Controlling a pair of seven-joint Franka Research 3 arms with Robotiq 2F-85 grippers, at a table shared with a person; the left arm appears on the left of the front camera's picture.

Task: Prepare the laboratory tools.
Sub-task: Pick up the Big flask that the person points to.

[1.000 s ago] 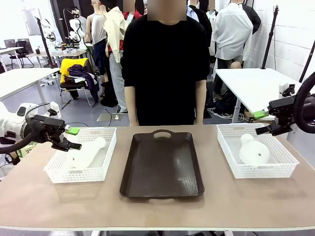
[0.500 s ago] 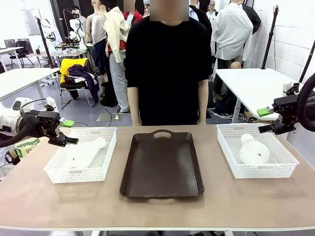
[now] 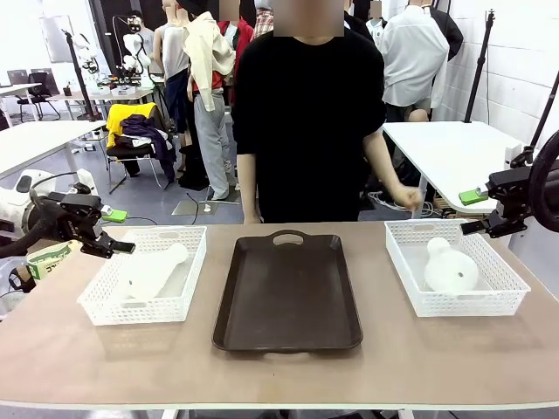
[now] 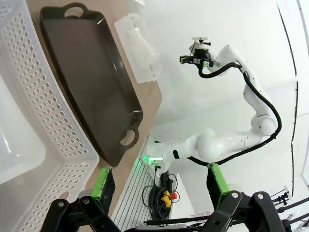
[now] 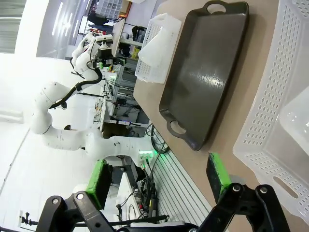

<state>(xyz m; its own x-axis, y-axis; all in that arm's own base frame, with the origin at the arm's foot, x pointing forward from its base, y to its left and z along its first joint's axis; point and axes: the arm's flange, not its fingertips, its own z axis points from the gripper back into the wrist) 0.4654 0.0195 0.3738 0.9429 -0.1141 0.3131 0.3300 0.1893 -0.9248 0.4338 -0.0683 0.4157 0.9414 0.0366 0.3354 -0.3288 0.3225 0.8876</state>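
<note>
As flasks lie basketed, end effectors hover outboard.

We see one frosted white flask lying on its side left of the dark tray, the other flask lying right of it.

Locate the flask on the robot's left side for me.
In the front view, the left flask lies on its side inside the white mesh basket, left of the dark brown tray, with the open left gripper hovering by its far-left corner.

two flasks, two baskets, one tray
</note>
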